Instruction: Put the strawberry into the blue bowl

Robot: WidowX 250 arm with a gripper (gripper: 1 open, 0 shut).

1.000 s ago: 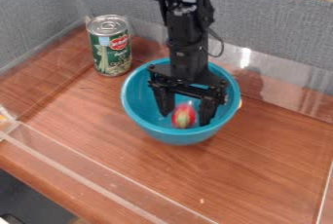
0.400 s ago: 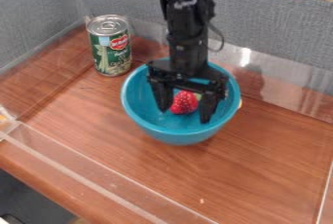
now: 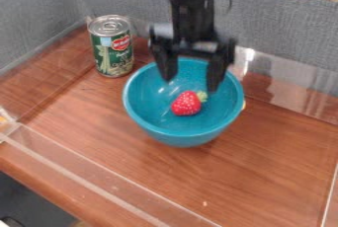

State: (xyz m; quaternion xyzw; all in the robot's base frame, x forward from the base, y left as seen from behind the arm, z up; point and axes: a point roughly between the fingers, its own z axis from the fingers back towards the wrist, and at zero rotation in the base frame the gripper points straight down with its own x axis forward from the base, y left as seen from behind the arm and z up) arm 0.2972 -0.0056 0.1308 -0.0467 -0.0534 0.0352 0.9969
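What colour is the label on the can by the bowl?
Green, with a red and white logo, on the can; it shows in the one camera view.

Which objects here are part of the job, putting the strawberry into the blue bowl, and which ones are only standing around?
Part of the job:
- strawberry, lying inside the bowl
- blue bowl
- gripper, open, above the bowl, holding nothing

Only standing around:
- green-labelled can, upright, to the left of the bowl
- wooden table
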